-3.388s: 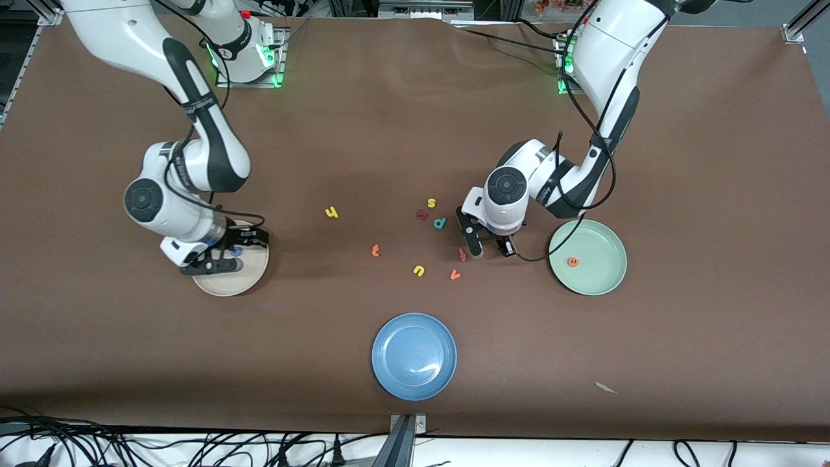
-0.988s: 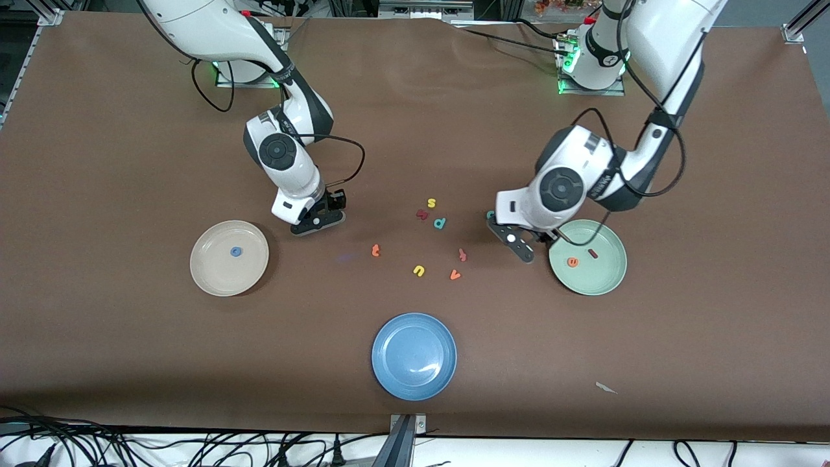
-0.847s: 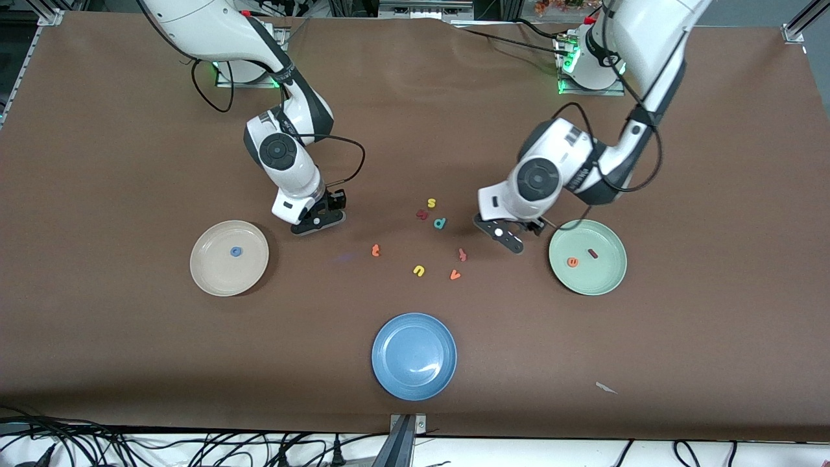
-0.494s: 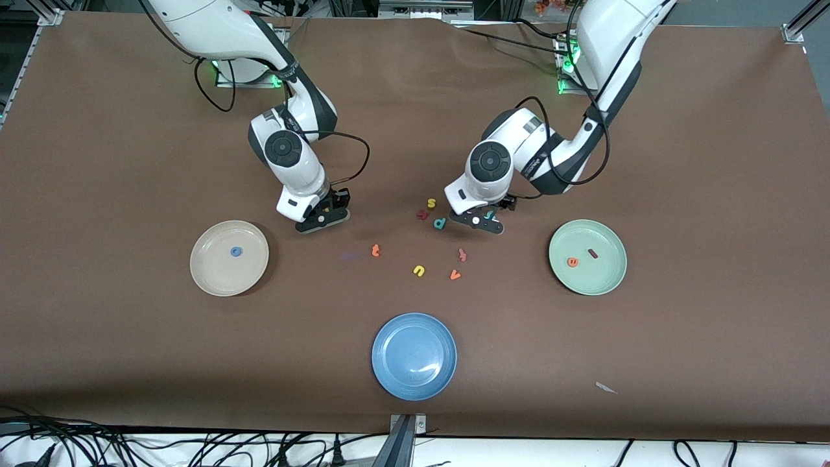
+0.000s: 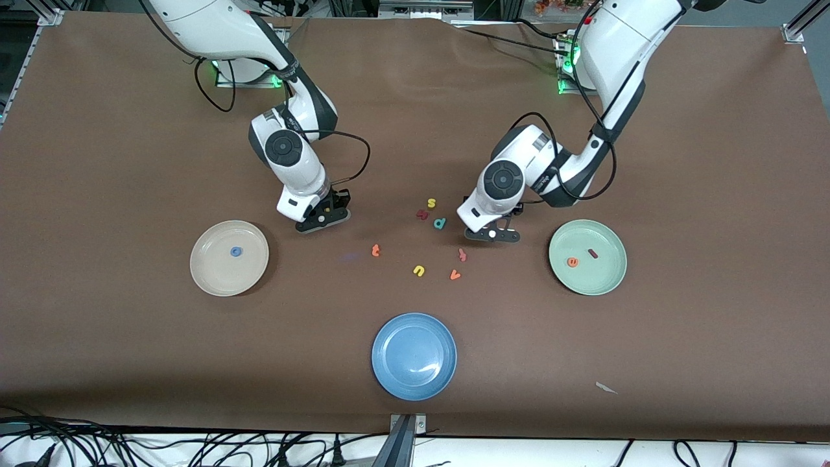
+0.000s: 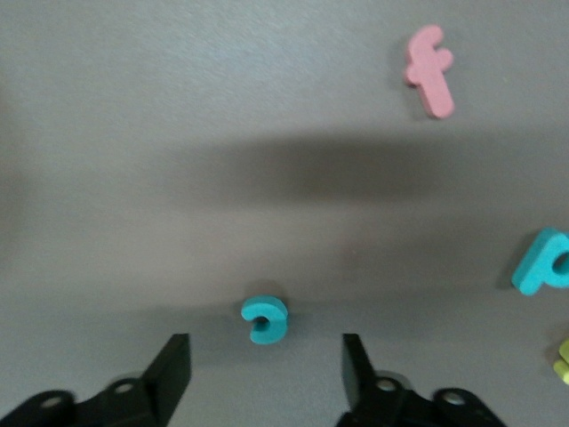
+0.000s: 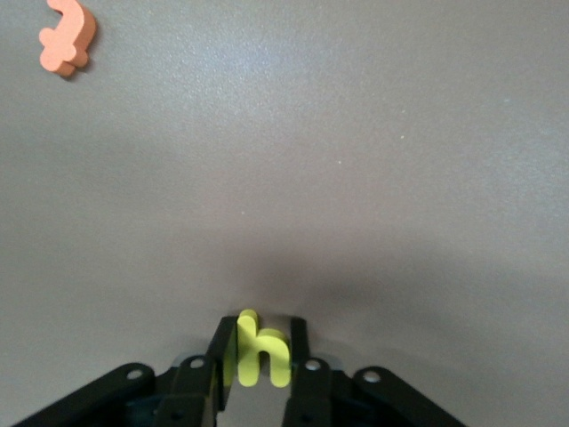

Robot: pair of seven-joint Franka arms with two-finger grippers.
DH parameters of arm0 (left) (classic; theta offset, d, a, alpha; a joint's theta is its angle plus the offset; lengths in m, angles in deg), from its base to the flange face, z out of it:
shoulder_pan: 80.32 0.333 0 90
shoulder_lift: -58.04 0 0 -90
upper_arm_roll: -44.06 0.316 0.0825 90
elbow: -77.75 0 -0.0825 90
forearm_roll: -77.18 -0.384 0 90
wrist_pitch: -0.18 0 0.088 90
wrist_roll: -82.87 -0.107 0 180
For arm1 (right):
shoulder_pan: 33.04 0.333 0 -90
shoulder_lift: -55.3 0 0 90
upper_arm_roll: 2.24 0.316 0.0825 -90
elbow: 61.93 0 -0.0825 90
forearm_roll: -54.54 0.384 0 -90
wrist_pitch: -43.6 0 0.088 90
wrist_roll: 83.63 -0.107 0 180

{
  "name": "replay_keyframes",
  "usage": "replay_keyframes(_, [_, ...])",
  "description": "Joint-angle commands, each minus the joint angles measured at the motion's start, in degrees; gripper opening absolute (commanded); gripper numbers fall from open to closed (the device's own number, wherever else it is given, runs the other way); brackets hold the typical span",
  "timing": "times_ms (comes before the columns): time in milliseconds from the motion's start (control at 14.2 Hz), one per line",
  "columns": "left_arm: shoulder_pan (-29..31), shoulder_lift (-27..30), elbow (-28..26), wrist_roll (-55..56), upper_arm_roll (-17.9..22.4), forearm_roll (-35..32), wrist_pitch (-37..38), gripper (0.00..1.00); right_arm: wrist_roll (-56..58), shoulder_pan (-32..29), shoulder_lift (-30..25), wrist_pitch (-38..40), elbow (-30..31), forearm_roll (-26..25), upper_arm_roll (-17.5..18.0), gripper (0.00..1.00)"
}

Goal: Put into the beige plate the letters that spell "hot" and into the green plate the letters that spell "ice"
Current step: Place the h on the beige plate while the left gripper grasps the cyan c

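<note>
My right gripper (image 5: 322, 219) is low over the table between the beige plate (image 5: 214, 279) and the loose letters. In its wrist view the right gripper (image 7: 263, 331) is shut on the upright yellow h (image 7: 258, 358). The blue o (image 5: 235, 251) lies in the beige plate. The orange t (image 5: 375, 250) lies on the table, and the right wrist view shows that t (image 7: 67, 36) too. My left gripper (image 5: 493, 233) is low over the table beside the green plate (image 5: 606, 279). In its wrist view the left gripper (image 6: 263, 351) is open, with the teal c (image 6: 264, 320) flat on the table just ahead of its fingertips. The orange e (image 5: 572, 262) and dark red i (image 5: 592, 253) lie in the green plate.
Loose letters lie between the grippers: a yellow s (image 5: 431, 203), a dark red letter (image 5: 422, 214), a teal d (image 5: 439, 224), a pink-red f (image 5: 462, 254), a yellow u (image 5: 419, 270) and an orange v (image 5: 455, 275). A blue plate (image 5: 414, 356) sits nearer the front camera.
My right gripper has closed on the yellow h without moving off. My left gripper swung from beside the green plate toward the loose letters, settled over the teal c, and its fingers widened somewhat.
</note>
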Motion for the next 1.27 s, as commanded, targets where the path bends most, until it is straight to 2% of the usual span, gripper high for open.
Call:
replay_keyframes(0, [-0.2, -0.5, 0.0, 2.2, -0.1, 0.6, -0.8, 0.56, -1.0, 0.4, 1.9, -1.6, -1.4, -0.9, -0.1, 0.20])
replay_keyframes(141, [-0.2, -1.6, 0.0, 2.4, -0.1, 0.6, -1.9, 0.56, -0.7, 0.2, 1.3, 0.3, -3.2, -0.9, -0.5, 0.19])
replay_keyframes(282, [-0.2, -2.6, 0.0, 2.4, -0.1, 0.6, -2.4, 0.55, -0.3, 0.2, 0.1, 8.8, -8.3, -0.9, -2.0, 0.19])
replay_keyframes(424, [-0.3, -2.5, 0.0, 2.4, -0.1, 0.6, -2.4, 0.43, 2.7, 0.0, -1.5, 15.4, -12.2, -0.4, -5.4, 0.19])
replay_keyframes(494, [-0.3, -2.6, 0.0, 2.5, -0.1, 0.6, -2.4, 0.32, 4.7, 0.0, -1.6, 17.2, -13.3, -0.1, -6.6, 0.19])
replay_keyframes(565, [-0.4, -2.6, 0.0, 2.5, -0.1, 0.6, -2.4, 0.16, 7.4, 0.0, -2.1, 17.7, -13.2, -0.1, -8.4, 0.19])
replay_keyframes(635, [-0.4, -2.5, 0.1, 2.4, -0.2, 0.6, -2.4, 0.07, 10.9, -0.1, -2.7, 17.8, -13.0, 0.0, -10.6, 0.19])
replay_keyframes(776, [0.1, -2.1, 0.3, 1.8, -0.3, 0.6, -1.8, 0.04, 16.8, -0.2, -3.3, 17.9, -13.0, 0.1, -14.9, 0.19])
replay_keyframes(918, [0.3, -0.6, 1.0, 1.9, -0.3, 0.6, -0.8, 0.04, 20.2, -0.6, -3.2, 17.9, -12.9, 1.4, -17.3, 0.19])
replay_keyframes(1200, [1.8, 2.9, 5.9, 1.4, -0.3, -0.1, 9.6, 0.04, 22.8, -5.1, -2.2, 19.0, -13.0, 7.0, -17.4, 0.22])
